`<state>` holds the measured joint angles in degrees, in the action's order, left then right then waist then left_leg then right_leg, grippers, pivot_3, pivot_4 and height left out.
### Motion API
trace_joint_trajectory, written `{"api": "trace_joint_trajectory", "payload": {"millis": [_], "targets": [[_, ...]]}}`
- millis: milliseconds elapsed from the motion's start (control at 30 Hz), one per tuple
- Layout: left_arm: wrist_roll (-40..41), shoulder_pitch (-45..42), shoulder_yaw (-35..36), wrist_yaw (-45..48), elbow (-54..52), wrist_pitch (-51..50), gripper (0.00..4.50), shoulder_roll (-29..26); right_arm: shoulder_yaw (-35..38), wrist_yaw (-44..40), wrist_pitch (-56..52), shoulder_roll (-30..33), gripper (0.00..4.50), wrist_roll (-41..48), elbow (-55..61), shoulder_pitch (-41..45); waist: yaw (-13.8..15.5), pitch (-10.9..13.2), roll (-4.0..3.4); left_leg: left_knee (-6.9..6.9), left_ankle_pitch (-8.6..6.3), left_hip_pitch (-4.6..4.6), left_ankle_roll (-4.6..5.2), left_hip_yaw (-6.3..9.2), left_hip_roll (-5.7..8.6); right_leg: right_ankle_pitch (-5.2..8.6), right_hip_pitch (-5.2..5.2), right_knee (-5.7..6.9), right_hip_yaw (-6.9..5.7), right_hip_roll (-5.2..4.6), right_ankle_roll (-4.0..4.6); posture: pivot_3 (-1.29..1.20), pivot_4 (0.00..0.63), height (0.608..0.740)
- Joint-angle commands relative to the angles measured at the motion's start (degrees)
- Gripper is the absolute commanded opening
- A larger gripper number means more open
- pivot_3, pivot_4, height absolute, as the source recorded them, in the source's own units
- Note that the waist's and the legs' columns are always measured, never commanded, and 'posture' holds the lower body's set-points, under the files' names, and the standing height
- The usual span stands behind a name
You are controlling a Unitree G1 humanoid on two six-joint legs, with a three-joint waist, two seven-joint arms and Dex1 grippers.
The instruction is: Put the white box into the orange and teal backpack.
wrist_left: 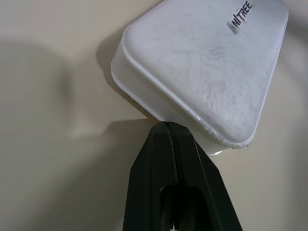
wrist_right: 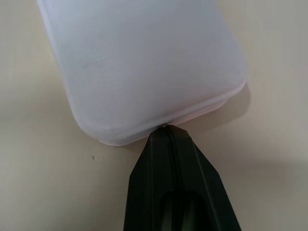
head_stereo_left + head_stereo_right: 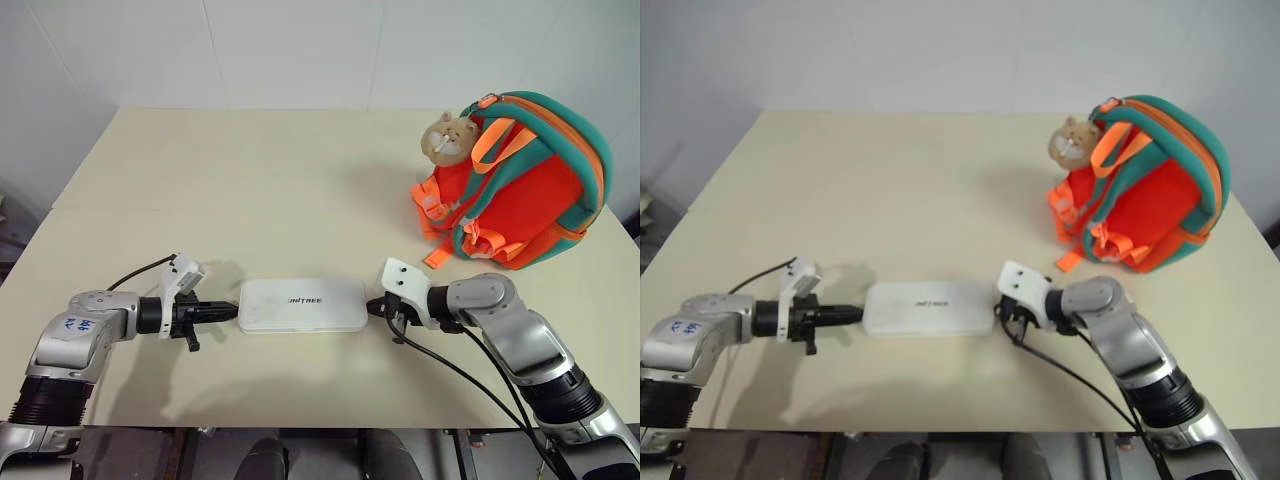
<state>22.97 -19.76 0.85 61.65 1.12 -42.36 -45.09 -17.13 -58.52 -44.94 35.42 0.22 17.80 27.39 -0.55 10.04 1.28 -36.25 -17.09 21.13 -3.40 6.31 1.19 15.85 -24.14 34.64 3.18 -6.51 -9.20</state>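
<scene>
Left eye view has the box lying flat on the counter, near the front edge, with its long axis running side to side between the two arms. The left hand comes at one short end and the right hand at the other, each pointing inward along that axis. Both hands have their fingers pressed together, nothing gripped between them. In the left wrist view the closed tips sit right at the box's end wall, touching or a hair off; the right wrist view shows the same at the far end, tips meeting the rim.

So the box is pinched lengthwise between two closed hands, or about to be, and neither arm is clearly the nearer. The backpack stands well apart, back and to the robot's right, with a plush toy hanging at its top. I cannot tell from here whether its opening is unzipped. Any lift, I'd judge, depends on equal inward pressure, then a carry toward the right.
</scene>
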Motion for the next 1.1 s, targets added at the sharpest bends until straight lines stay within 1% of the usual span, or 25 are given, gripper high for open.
{"api": "trace_joint_trajectory", "payload": {"millis": [33, 400, 667, 900, 1100], "targets": [[2.0, -1.5, -6.8, 4.7, -3.4, 1.4, 0.00, 4.2, -1.9, -1.5, 0.8, -1.8, 0.12, 4.5, 5.4, 0.0, 0.3, 0.0, 0.01, -0.02, 0.00, -0.01, 0.00, 0.00, 0.00, 0.00, 0.01, 0.01, 0.00, 0.00, 0.00, 0.00, 0.150, 0.740], [0.2, -2.9, -10.1, 7.2, -3.4, 2.2, 0.00, 6.2, -0.4, -2.7, -0.4, 1.4, 0.12, 5.4, 7.5, -1.8, 0.5, 0.0, 0.00, -0.15, -0.08, -0.08, 0.15, 0.03, 0.04, -0.10, 0.39, -0.40, -0.07, -0.03, -0.16, 0.00, 0.150, 0.740], [-2.2, -4.1, -11.1, 7.5, -1.9, 3.4, 0.00, 8.5, -0.6, -3.8, -1.8, 2.9, 0.12, 6.7, 8.8, -2.7, 0.7, 0.0, -0.01, -0.16, -0.10, -0.10, 0.18, 0.06, 0.04, -0.13, 0.49, -0.52, -0.12, -0.05, -0.19, 0.00, 0.150, 0.740], [-3.7, -4.5, -11.4, 7.4, -1.7, 3.6, 0.00, 10.7, -0.3, -4.9, -1.8, 4.3, 0.12, 7.8, 9.6, -3.3, 1.5, 0.0, -0.04, -0.24, -0.10, -0.16, 0.19, 0.08, 0.07, -0.18, 0.63, -0.58, -0.15, -0.06, -0.22, 0.00, 0.150, 0.740], [-4.9, -3.6, -11.4, 7.3, -3.0, 4.4, 0.00, 10.6, 0.0, -4.5, -0.9, 5.2, 0.12, 6.9, 9.3, -3.6, 1.8, 0.0, -0.05, -0.27, -0.10, -0.17, 0.19, 0.08, 0.07, -0.21, 0.65, -0.59, -0.15, -0.06, -0.22, 0.00, 0.150, 0.740]]}}
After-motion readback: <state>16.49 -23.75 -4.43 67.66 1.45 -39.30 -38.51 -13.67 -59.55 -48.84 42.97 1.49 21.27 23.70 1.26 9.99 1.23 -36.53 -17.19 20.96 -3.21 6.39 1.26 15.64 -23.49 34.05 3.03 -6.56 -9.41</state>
